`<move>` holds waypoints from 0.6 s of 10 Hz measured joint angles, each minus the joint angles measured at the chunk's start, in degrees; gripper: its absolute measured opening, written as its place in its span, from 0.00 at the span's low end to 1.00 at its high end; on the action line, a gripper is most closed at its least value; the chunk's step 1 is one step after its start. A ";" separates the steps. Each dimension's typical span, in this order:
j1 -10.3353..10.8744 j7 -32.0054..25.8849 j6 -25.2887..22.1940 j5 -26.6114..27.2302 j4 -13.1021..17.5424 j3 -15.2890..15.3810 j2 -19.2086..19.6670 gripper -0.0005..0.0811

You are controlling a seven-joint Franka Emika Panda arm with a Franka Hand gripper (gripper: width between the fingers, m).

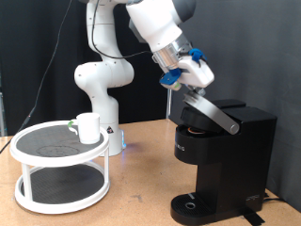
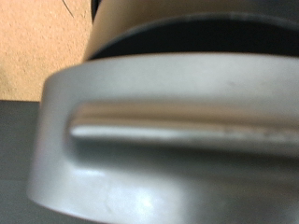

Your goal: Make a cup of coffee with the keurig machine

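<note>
The black keurig machine (image 1: 230,155) stands at the exterior view's right with its silver lid (image 1: 209,111) hinged up at a slant. My gripper (image 1: 182,83) is at the lid's raised upper end, touching or just above it. The wrist view is filled by the lid's silver handle (image 2: 177,131), very close, with the machine's dark opening (image 2: 187,37) beyond; no fingers show there. The white cup (image 1: 87,127) stands upright on the top tier of a round rack at the exterior view's left, far from the gripper. A pod's orange rim is visible in the machine's opening under the lid.
The white two-tier round rack (image 1: 58,174) stands on the wooden table at the exterior view's left. The arm's white base (image 1: 102,94) is behind it. The machine's round drip base (image 1: 193,205) holds nothing. A black curtain hangs behind.
</note>
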 joint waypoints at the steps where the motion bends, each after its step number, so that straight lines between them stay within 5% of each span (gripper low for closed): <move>1: -0.34 -0.76 0.61 -0.03 -0.77 -0.11 -0.05 0.01; 6: -0.94 -2.27 2.39 -0.19 -2.82 -0.58 -0.09 0.01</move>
